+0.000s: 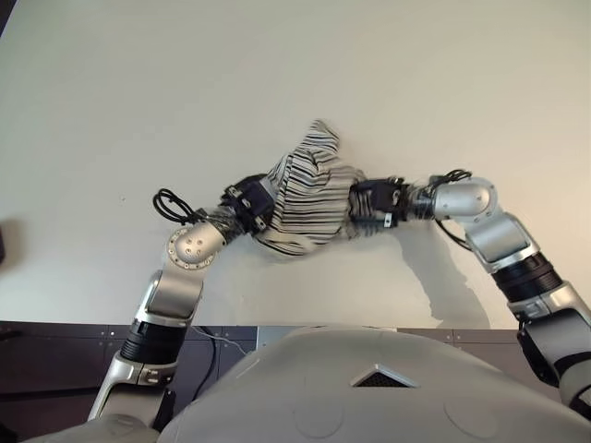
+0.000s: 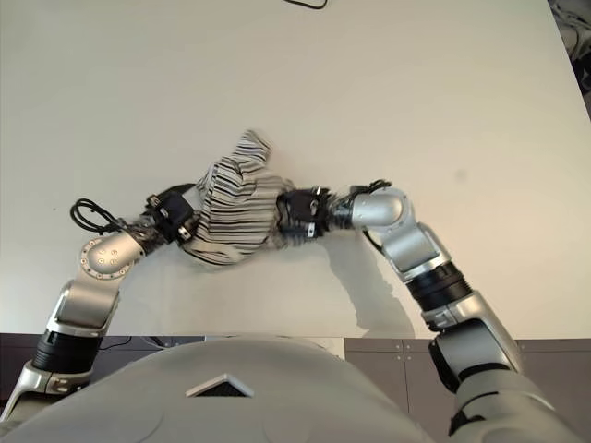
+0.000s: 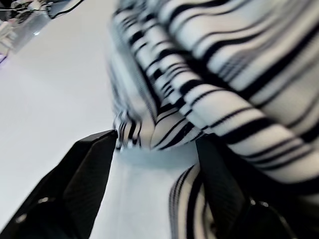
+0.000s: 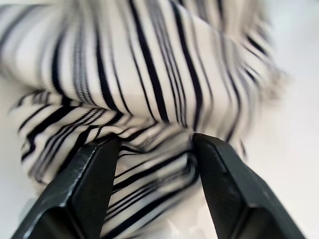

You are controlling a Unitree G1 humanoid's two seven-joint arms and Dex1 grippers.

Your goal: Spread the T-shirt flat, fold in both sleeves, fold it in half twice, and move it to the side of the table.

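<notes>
With left hand and right hand open, nothing gripped yet, pinch T-shirt edges and pull apart slowly.

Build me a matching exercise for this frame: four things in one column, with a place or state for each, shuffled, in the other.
Things:
1. black-and-white striped fabric T-shirt
2. left end effector
3. right end effector
4. white flat table

Places or states:
A. at the shirt's edge on the robot's right
B. crumpled in a heap, not spread flat
C. lies under the heap
D. at the shirt's edge on the robot's left

Pairs: 1-B, 2-D, 3-A, 4-C
</notes>
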